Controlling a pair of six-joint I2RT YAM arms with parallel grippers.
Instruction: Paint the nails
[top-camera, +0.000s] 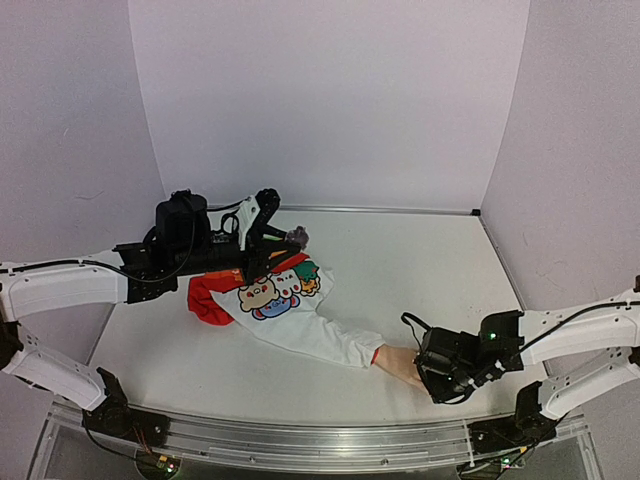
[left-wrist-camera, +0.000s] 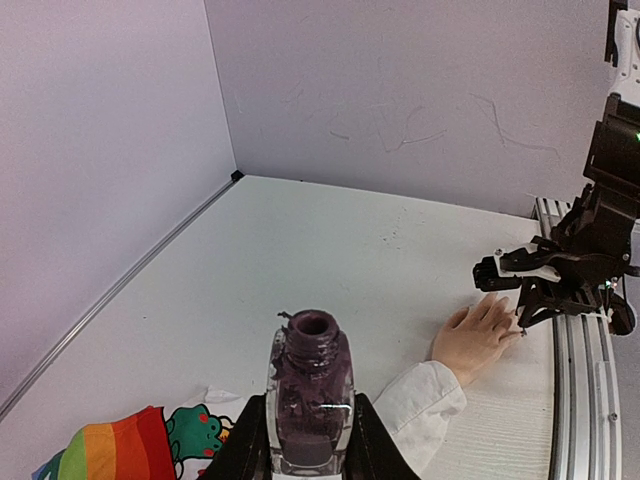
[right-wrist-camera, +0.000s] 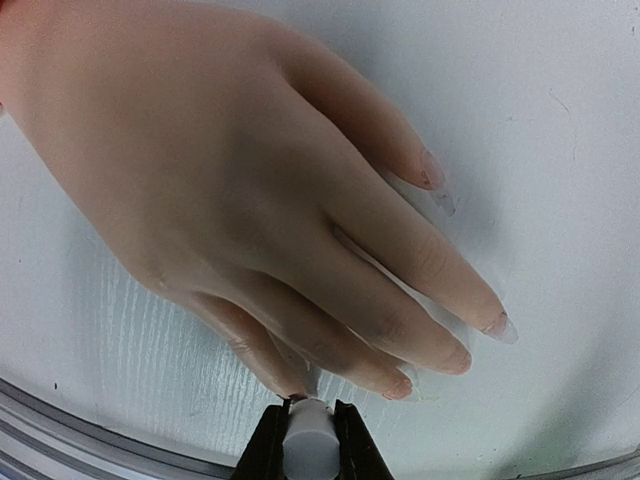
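Note:
A pale mannequin hand (right-wrist-camera: 250, 180) lies palm down near the table's front edge, also in the top view (top-camera: 398, 362) and the left wrist view (left-wrist-camera: 478, 335). Its nails (right-wrist-camera: 497, 325) look pale and glossy; the smallest finger's tip touches the brush cap and its nail is mostly hidden. My right gripper (right-wrist-camera: 308, 425) is shut on a pale cylindrical brush cap (right-wrist-camera: 309, 445), held against that fingertip; it shows in the top view (top-camera: 432, 378). My left gripper (left-wrist-camera: 311, 430) is shut on an open clear bottle of dark purple polish (left-wrist-camera: 311, 385), held upright at the back left (top-camera: 285, 240).
The hand's arm wears a white sleeve (top-camera: 330, 338) of a shirt with cartoon print and red and rainbow parts (top-camera: 215, 298). An aluminium rail (top-camera: 300, 435) runs along the near edge, close under my right gripper. Lilac walls (top-camera: 330, 100) close the back and sides.

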